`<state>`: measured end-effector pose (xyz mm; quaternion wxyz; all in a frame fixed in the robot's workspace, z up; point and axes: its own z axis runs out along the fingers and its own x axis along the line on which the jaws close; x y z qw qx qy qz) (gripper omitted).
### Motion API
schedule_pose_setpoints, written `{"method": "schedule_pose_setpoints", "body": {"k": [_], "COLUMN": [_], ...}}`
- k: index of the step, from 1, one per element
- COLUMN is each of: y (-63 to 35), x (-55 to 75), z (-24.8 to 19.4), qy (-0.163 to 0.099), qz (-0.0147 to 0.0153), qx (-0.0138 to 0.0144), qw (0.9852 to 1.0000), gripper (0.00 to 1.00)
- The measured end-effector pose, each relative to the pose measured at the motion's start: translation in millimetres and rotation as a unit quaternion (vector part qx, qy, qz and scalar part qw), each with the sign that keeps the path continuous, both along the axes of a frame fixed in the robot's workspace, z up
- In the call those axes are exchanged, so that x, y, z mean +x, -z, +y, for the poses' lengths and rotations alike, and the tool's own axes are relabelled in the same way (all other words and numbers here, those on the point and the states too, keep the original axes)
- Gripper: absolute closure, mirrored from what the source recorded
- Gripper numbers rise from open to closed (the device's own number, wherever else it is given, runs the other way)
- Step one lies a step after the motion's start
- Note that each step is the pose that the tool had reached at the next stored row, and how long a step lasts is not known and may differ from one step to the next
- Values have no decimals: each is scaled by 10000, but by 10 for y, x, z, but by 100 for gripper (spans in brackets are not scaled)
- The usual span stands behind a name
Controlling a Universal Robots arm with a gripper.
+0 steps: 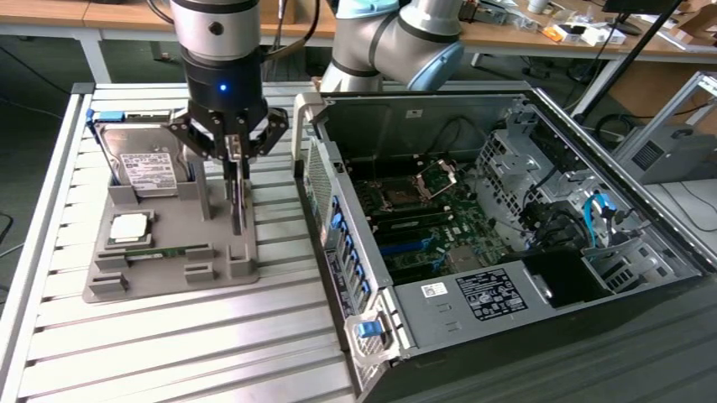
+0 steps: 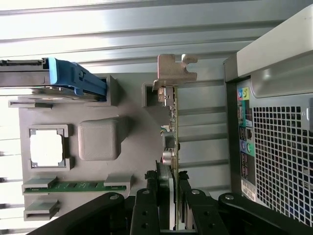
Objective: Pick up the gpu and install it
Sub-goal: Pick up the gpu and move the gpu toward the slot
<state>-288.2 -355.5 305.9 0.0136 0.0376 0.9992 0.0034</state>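
The jaws were closed on the thin upright gpu (image 1: pixel 237 206), one on each face, at the grey holder (image 1: pixel 168 273) on the table (image 1: pixel 168 353), beside the open computer case (image 1: pixel 448 117).

- item: gpu (image 1: pixel 237 210), a thin dark card seen edge-on
- bracket: narrow silvery bracket (image 2: pixel 176 68) at one end, the end far from the grip
- surface: small parts show on one face, green board edge in the wrist view
- pose: standing on edge, faces vertical
- place: at the grey tray (image 1: pixel 168 281), along its side on the exterior view's right
- grip: gripper (image 2: pixel 168 178) closed on both faces
- seated or lifted: cannot tell
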Motion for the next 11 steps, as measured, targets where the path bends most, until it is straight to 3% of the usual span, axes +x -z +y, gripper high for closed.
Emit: {"method": "schedule_pose_setpoints", "body": {"k": [11], "y": [-48], "x": [0], "z": [0], "qy": [0], "qz": [0], "qx": [0], "qw": [10000], "gripper": [73]}}
